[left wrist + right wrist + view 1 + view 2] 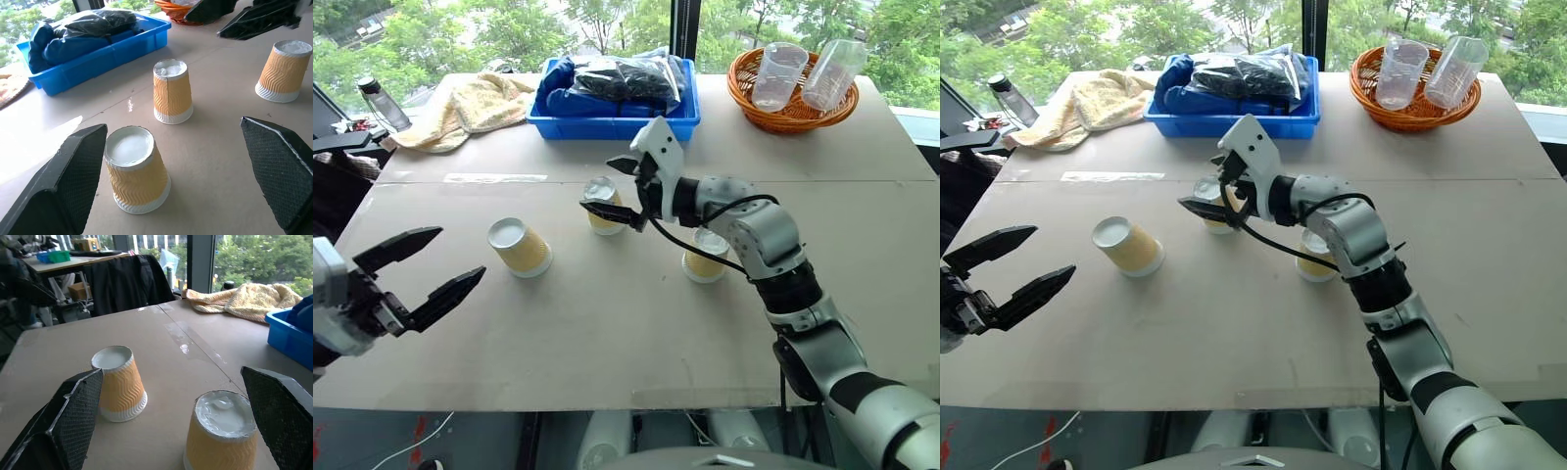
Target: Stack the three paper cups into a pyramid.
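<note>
Black fingers of the right gripper [619,188] are standing wide apart, holding nothing, and are hovering level over the middle cup [602,206], one finger above it and one across its front. That cup is sitting upside down on the tabletop [607,333], directly under the gripper. A second cup [705,257] is standing upside down just behind the gripper, beside the right forearm. The third cup [519,246] is also standing upside down, ahead of the gripper's fingertips and well apart from them. None of the three is resting on another, so no pyramid is standing yet.

The left gripper [416,271] is hanging over the near left part of the tabletop with its fingers spread wide and empty; the third cup is sitting just past its fingertips, not touching them.

Farther out, beyond the right gripper, a blue bin [617,110] of dark bags is sitting at the far edge, with an orange basket [792,103] holding clear plastic cups to one side and a yellow towel [465,108] to the other.
</note>
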`<state>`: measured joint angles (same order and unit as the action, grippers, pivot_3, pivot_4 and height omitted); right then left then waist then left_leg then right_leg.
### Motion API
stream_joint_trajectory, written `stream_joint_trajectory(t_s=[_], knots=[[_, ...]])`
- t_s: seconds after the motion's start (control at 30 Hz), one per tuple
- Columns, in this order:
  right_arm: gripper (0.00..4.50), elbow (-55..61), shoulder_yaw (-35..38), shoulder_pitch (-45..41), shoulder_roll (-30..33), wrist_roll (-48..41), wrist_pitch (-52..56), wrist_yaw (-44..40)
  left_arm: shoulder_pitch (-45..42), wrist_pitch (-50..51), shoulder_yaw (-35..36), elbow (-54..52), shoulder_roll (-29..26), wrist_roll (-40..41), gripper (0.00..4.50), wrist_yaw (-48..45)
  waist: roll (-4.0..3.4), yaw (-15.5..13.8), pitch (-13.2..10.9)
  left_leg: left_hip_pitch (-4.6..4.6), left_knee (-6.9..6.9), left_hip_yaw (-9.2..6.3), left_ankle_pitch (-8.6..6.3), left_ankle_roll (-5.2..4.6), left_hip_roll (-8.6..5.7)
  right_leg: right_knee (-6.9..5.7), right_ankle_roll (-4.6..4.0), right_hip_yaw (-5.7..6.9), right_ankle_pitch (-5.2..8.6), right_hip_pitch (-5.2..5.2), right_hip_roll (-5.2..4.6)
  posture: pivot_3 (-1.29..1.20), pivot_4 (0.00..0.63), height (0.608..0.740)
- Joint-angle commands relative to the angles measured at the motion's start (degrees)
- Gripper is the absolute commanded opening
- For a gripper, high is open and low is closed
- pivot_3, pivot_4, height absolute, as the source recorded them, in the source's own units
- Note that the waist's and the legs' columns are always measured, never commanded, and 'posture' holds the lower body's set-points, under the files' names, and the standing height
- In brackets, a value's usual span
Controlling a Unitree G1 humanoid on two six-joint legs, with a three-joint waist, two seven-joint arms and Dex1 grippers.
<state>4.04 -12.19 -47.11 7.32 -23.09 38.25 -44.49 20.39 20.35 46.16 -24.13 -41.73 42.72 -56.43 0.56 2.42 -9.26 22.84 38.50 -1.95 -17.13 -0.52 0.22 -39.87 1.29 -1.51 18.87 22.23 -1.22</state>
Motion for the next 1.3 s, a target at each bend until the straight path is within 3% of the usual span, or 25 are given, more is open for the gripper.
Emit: stream_joint_trajectory(t_s=[0.03,0.23,0.37,0.5,0.77,1.07,1.3], knots=[[4.44,8.2,4.2,2.3,3.9,-6.0,2.5,-3.3,-0.6,-0.8,-3.6,-1.5,2.6,-2.2,4.5,4.3,0.01,0.0,0.0,0.0,0.0,0.0,0.0,0.0,0.0,0.0,0.0,0.0,0.0,0.0,0.0,0.0,0.15,0.74],[4.44,15.6,8.2,9.2,13.3,-8.7,4.8,-3.1,-3.7,-4.7,-10.0,0.1,7.5,-7.1,4.5,9.4,0.06,-0.2,0.0,-0.04,0.05,-0.01,-0.01,-0.03,0.0,-0.03,0.0,0.06,0.0,-0.07,-0.02,0.0,0.15,0.74],[4.44,23.3,17.3,19.9,20.1,-18.6,1.5,-12.4,-8.0,-7.6,-15.6,3.3,9.2,-11.6,4.5,12.1,0.05,-0.5,0.0,-0.04,0.05,-0.03,-0.02,-0.04,0.0,-0.04,-0.01,0.12,0.0,-0.09,-0.01,0.0,0.15,0.74],[4.44,24.0,20.7,27.9,26.9,-16.2,-2.1,-14.1,-10.5,-10.1,-19.0,6.7,10.9,-13.9,4.5,13.1,0.1,-0.3,0.1,-0.07,0.12,0.05,-0.05,-0.11,-0.01,0.0,0.0,0.05,-0.01,-0.18,-0.03,0.0,0.15,0.74],[4.44,26.2,28.5,36.6,29.6,-21.9,-9.4,-18.3,-15.6,-14.5,-23.6,14.4,13.5,-17.4,4.5,15.3,-0.01,-1.1,0.1,-0.64,0.17,-0.02,-0.14,-0.26,0.0,-0.02,0.0,0.13,-0.01,-0.78,0.0,0.0,0.15,0.74],[4.44,26.8,28.7,38.5,32.5,-23.0,-10.2,-17.1,-20.6,-15.7,-29.5,19.5,18.8,-21.1,4.5,21.4,-0.29,-2.4,0.4,-1.05,0.2,-0.04,-0.14,-0.28,-0.02,0.0,0.0,0.16,-0.01,-1.2,-0.01,0.0,0.15,0.74],[4.44,27.1,28.4,39.0,33.3,-23.7,-10.9,-15.8,-22.3,-18.4,-28.1,18.1,22.6,-19.4,4.5,24.4,-0.38,-3.2,0.4,-1.14,0.28,-0.09,-0.14,-0.28,-0.02,0.0,0.0,0.2,-0.01,-1.35,0.0,0.0,0.15,0.74]])
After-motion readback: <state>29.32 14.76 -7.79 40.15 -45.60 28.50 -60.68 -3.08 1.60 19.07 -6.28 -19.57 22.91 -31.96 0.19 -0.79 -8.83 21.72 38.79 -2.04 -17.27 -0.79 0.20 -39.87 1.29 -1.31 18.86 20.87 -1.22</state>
